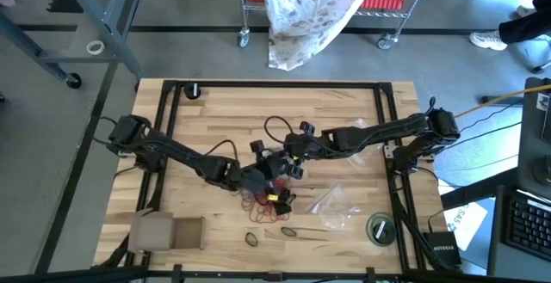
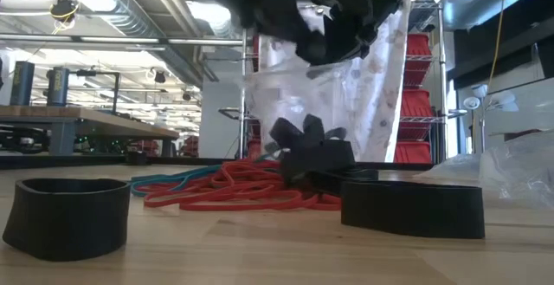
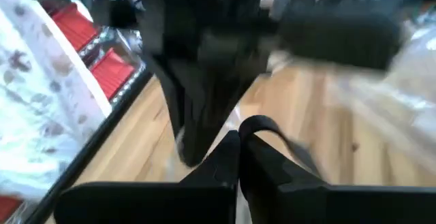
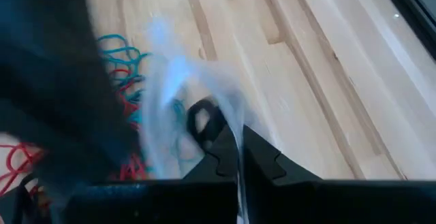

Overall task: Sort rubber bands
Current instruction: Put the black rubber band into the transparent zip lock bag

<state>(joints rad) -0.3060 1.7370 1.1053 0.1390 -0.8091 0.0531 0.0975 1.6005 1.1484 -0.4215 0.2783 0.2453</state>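
Observation:
A heap of red and teal rubber bands (image 1: 265,206) lies on the wooden table (image 1: 207,119), seen also in the low view (image 2: 234,190). Both grippers meet above its far side. My left gripper (image 3: 238,139) is shut on a black rubber band (image 3: 262,125). My right gripper (image 4: 238,135) is shut on a clear plastic bag (image 4: 170,94), which hangs over the heap (image 2: 294,94). In the high view the left gripper (image 1: 267,177) and the right gripper (image 1: 293,164) stand close together. My left gripper pinches the black rubber band between its two fingertips. A short loop of it (image 3: 259,123) stands out past the tips, clear of the table. My right gripper pinches an edge of the clear bag's film (image 4: 235,125) between its two fingers, slanting down from the table's right. The bag hangs slack below it, above the heap.
More clear bags (image 1: 331,201) lie to the right of the heap, and a round green-lidded thing (image 1: 380,228) sits near the right front. A cardboard box (image 1: 168,231) stands at the front left. Two dark bands (image 1: 251,239) (image 1: 288,230) lie near the front edge.

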